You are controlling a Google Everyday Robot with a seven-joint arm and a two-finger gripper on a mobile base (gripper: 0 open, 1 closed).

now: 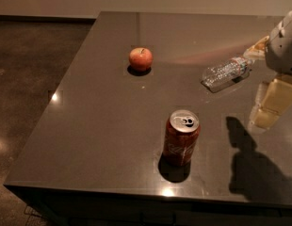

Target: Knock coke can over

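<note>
The coke can (181,138), red with white script and a silver top, stands upright near the front edge of the dark table (103,102). My gripper (272,103) hangs at the right edge of the view, above the table and well to the right of the can, not touching it. Its shadow falls on the table to the right of the can.
A red apple (140,59) sits at the back left of the can. A clear plastic water bottle (226,73) lies on its side at the back right, close to my arm. The table's front and left edges drop to a brown floor (28,79).
</note>
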